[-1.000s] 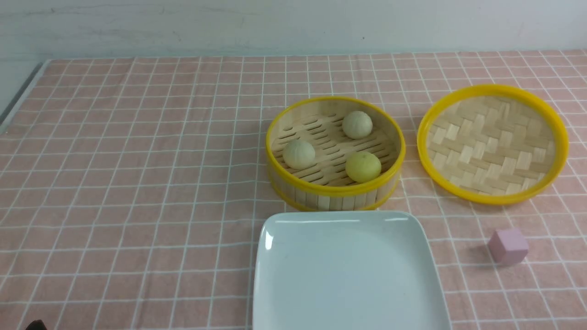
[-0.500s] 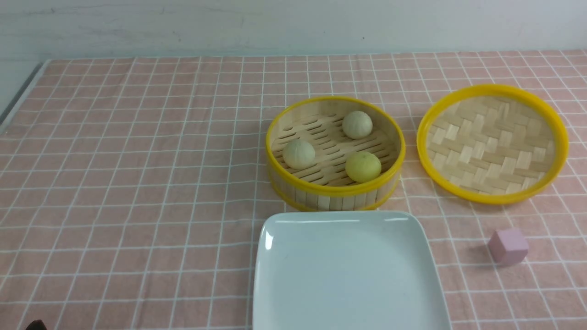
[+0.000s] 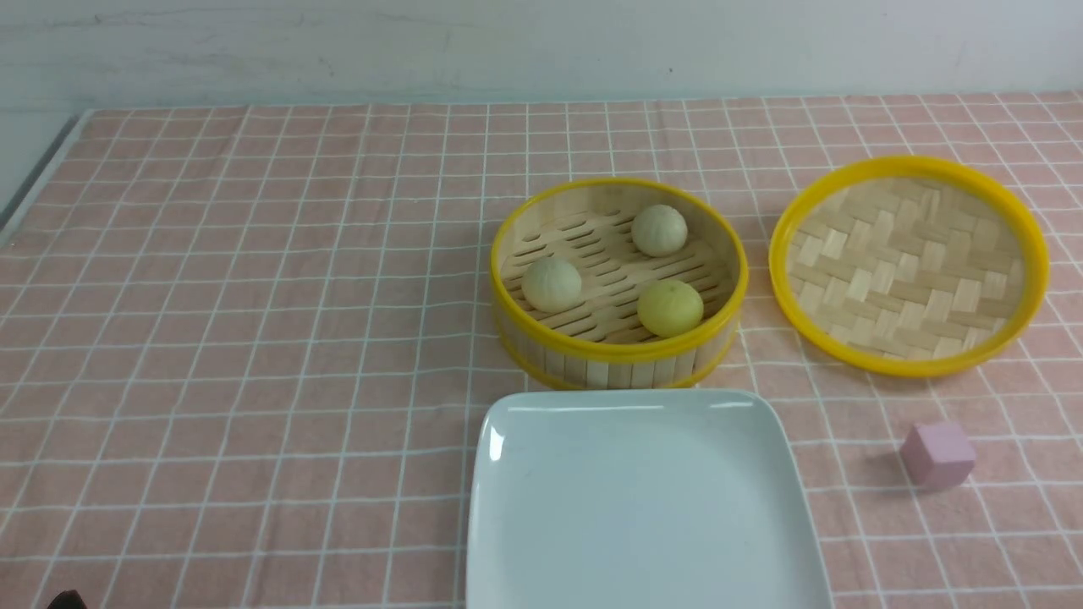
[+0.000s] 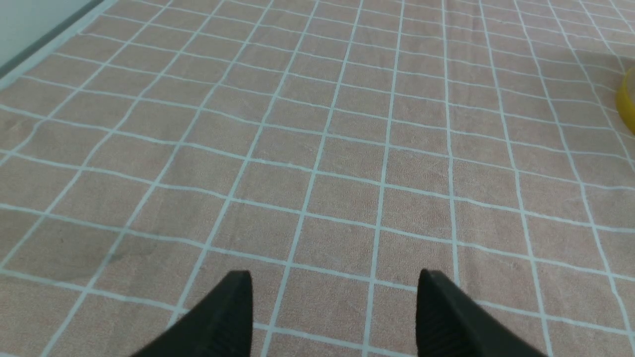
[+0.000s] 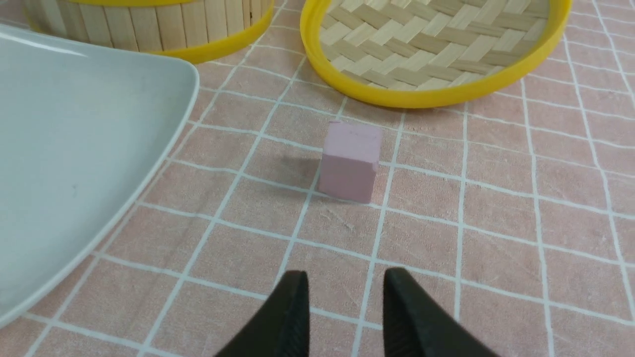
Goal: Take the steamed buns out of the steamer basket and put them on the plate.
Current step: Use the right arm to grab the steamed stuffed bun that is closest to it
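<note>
A: Biggest first: what fills the front view?
B: The pink checked cloth (image 3: 254,338) all over, then the white plate (image 3: 643,507) at bottom centre, bare, and the woven tray (image 3: 909,365) at the right

A: And the steamer basket?
B: The steamer basket (image 3: 609,365) sits just right of centre, directly above the plate in the frame, its wall almost touching the plate's far edge. All three buns lie on its floor, apart from each other: a cream bun (image 3: 551,284) at the left, a second cream bun (image 3: 659,230) at the upper right, and the yellow bun (image 3: 669,308) at the lower right, nearest the plate

A: Which arm is better placed?
B: The right, I'd judge. Only a dark tip of the left claw shows in the front view, but the right wrist view takes in the basket's wall and a plate corner, with the pink cube (image 5: 350,161) just ahead of the claw. The left wrist view catches only a yellow sliver of rim far across the cloth. The buns are round, so there is no axis to match; the reach goes over the rim from above

A: The claws?
B: The left claw (image 4: 335,277) stands wide apart, nothing between its tips. The right claw (image 5: 345,277) is parted only narrowly, also empty and touching nothing; it would likely need to spread wider for a bun
</note>
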Motion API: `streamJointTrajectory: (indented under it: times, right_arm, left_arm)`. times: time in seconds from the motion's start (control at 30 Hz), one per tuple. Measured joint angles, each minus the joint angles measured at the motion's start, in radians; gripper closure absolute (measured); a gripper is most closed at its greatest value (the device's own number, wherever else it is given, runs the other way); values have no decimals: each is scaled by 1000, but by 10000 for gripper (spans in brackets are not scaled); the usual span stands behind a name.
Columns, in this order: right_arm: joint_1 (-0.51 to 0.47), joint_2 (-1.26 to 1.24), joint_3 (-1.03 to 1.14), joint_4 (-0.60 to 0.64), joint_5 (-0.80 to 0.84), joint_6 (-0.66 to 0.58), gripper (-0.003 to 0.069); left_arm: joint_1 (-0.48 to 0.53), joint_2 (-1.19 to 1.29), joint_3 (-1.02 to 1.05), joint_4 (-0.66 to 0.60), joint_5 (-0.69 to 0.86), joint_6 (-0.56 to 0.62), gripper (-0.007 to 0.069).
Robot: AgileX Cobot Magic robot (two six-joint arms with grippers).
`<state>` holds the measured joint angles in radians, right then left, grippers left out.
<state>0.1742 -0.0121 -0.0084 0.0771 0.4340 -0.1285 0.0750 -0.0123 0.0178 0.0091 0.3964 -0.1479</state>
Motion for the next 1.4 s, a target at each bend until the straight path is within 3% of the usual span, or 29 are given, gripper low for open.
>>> streamJointTrajectory:
  times: [0.27,0.6,1.4]
  right_arm:
    - [0,0,-161,53,-133,54,419]
    - [0,0,-485,76,111,134,419]
    - [0,-5,-506,94,68,138,419]
  left_arm:
    - [0,0,0,0,0,0,172]
    - [0,0,0,0,0,0,172]
    - [0,0,0,0,0,0,172]
